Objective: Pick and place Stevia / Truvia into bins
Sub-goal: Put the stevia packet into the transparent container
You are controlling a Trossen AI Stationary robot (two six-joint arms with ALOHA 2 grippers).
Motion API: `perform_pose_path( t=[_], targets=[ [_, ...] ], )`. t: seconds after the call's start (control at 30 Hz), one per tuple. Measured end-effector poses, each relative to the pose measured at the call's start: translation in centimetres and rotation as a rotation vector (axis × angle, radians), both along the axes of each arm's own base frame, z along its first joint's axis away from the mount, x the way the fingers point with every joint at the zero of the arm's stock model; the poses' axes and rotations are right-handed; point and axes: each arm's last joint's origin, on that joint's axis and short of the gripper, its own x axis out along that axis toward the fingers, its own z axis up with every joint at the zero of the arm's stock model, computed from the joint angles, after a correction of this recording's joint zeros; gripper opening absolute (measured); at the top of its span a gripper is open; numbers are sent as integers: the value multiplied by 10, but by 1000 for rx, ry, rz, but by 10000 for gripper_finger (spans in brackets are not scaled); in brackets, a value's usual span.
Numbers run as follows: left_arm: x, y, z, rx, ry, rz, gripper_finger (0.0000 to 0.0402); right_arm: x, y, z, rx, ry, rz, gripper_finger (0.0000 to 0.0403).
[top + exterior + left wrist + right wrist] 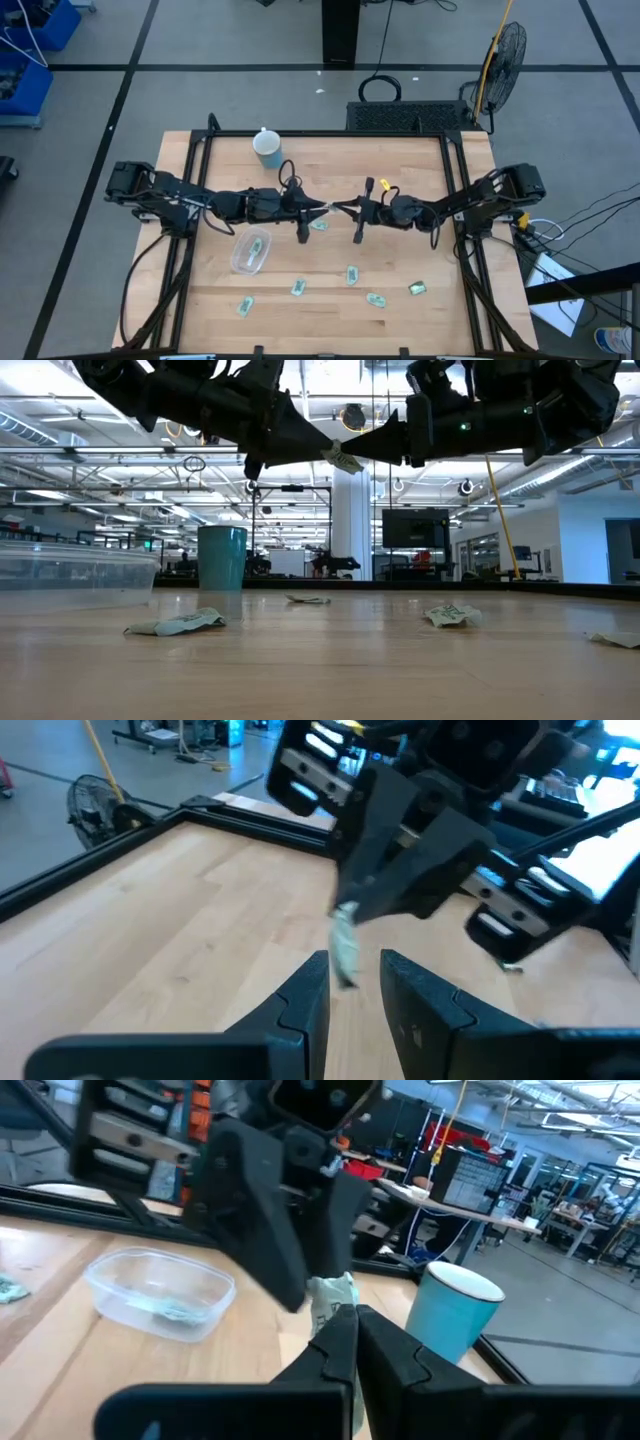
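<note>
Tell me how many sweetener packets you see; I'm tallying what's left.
8 packets: six loose on the table, one in the tub, one in the right gripper. Others may be hidden.

Both arms' tools tip to tip above mid-table, tub point(250, 251) and scattered packets point(352, 275) below.

A big open robotics lab or workshop: exposed ceiling trusses point(150, 450) with strip lights, a monitor point(415, 527), workbenches point(470, 1205), a floor fan point(505, 50) beyond the desk point(330, 175)
</note>
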Motion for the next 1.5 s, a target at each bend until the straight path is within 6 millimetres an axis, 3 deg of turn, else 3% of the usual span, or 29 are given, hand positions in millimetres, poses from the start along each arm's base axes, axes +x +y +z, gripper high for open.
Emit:
perform_pose_path(
  t=[0.2,0.4,0.63,0.97,1.1,1.3,1.5],
  targets=[
    [0,0,1,29,-1,-14,87,1,-6,0,76,-17,51,0],
    [0,0,1,55,2,-20,15,1,-7,0,78,-17,64,0],
    [0,0,1,48,1,-19,14,1,-7,1,76,-22,66,6],
    [-3,1,-4,43,72,6,6,1,-6,-4,150,11,67,106],
    [-20,2,4,9,173,27,8,0,-3,-7,121,45,73,140],
    [-69,-10,19,-110,415,36,8,0,-1,-8,74,70,81,155],
    [-121,-34,2,-295,820,161,7,-1,-4,-11,58,97,-4,150]
  ],
)
